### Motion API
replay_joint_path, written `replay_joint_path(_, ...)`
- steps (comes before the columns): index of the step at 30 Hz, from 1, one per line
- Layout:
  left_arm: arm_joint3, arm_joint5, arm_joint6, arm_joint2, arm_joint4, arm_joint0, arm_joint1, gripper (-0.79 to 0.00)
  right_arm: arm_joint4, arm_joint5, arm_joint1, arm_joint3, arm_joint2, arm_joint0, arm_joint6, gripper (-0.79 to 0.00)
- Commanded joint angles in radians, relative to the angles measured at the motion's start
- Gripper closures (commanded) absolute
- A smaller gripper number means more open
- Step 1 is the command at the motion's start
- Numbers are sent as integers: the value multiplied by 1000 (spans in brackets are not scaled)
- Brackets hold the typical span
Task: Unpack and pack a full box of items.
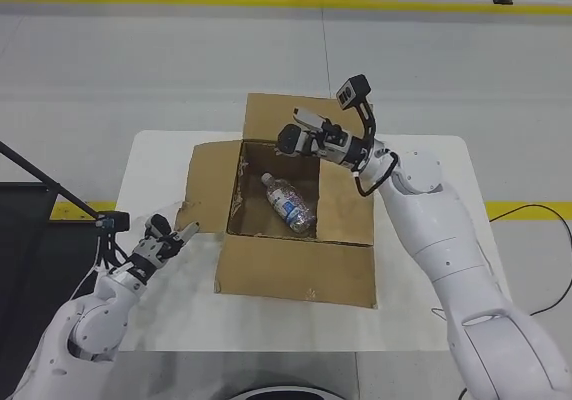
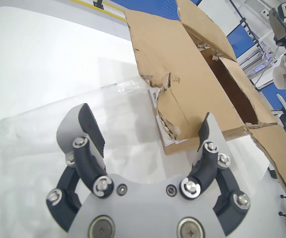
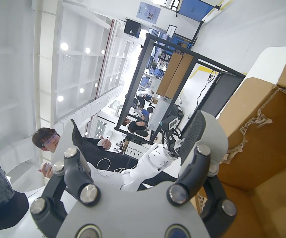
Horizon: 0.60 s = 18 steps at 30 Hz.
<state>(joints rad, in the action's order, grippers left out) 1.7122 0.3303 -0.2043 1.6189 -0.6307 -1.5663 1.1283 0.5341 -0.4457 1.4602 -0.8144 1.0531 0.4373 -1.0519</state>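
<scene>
Nearest the robot, the left end effector [image 1: 173, 238] hung low over the white counter [image 1: 156, 170], its fingers spread wide and holding nothing. It sat just beside the torn edge of the left flap of the cardboard box [image 1: 296, 270]; whether it touched the flap could not be told. The box stood open in the middle of the counter with its flaps folded outward. Inside it, a clear plastic bottle [image 1: 288, 203] lay on its side on the box floor. Farther off, the right end effector [image 1: 288, 138] hovered above the box's far rim, its fingers also wide apart and empty.
</scene>
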Motion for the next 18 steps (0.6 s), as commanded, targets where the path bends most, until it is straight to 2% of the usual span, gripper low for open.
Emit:
replay_joint_path(1, -3, 2, -3, -1, 0, 3, 0, -785, -29, -9, -1, 5, -1, -1, 35, -785)
replay_joint_path(5, -2, 5, -9, 4, 2, 6, -1, -785, -70, -3, -2, 14, -1, 1, 89, -785)
replay_joint_path(14, 67, 9, 1, 40, 20, 6, -3, -785, -70, -3, -2, 14, -1, 1, 89, -785)
replay_joint_path(18, 115, -4, -5, 53, 16, 12, -4, -785, -112, -57, -15, -67, 21, 40, 103, -785)
